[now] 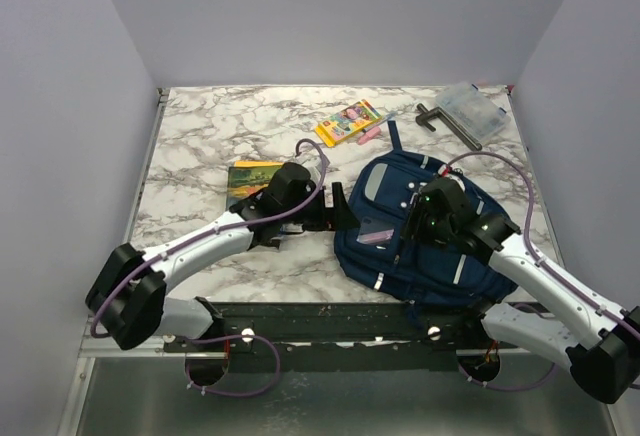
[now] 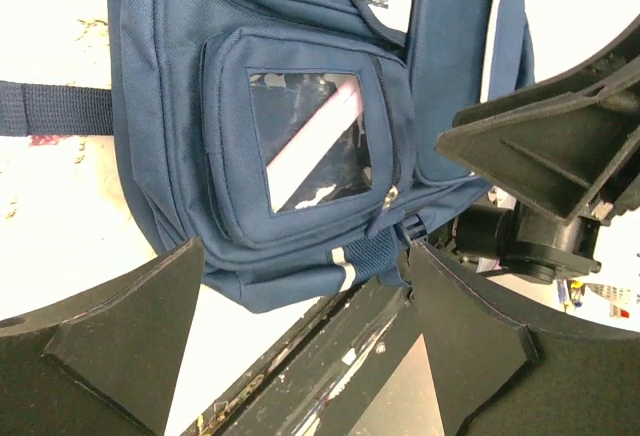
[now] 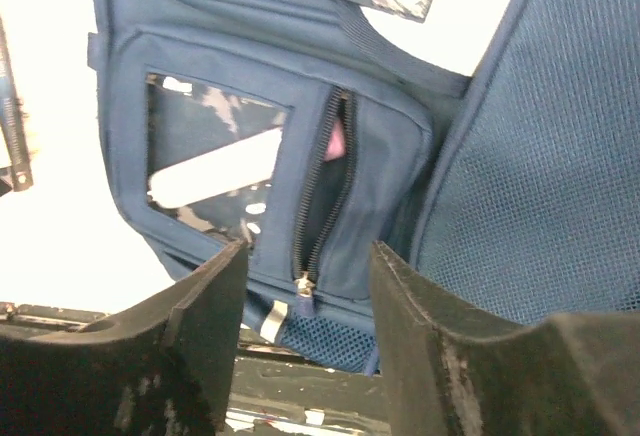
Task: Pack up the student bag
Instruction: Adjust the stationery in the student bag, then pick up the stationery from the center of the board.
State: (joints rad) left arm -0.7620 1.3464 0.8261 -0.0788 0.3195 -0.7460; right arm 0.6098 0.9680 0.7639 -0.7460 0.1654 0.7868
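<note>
Bag [image 1: 365,256] looked soft, floppy and light, best pinched by its zip pull [image 3: 301,284]; left gripper [image 2: 303,251] and right gripper [image 3: 308,246] gaped empty.

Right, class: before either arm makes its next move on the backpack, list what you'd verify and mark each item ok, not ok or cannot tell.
1. Left gripper empty, jaws apart: ok.
2. Right gripper empty, jaws apart: ok.
3. Window pocket's zip closed: not ok, it gapes.
4. Pink item fully inside that pocket: cannot tell, only a sliver shows.
5. Crayon box packed: not ok, it lies on the table behind the backpack.
6. Yellow book packed: not ok, it lies left of the backpack.
</note>
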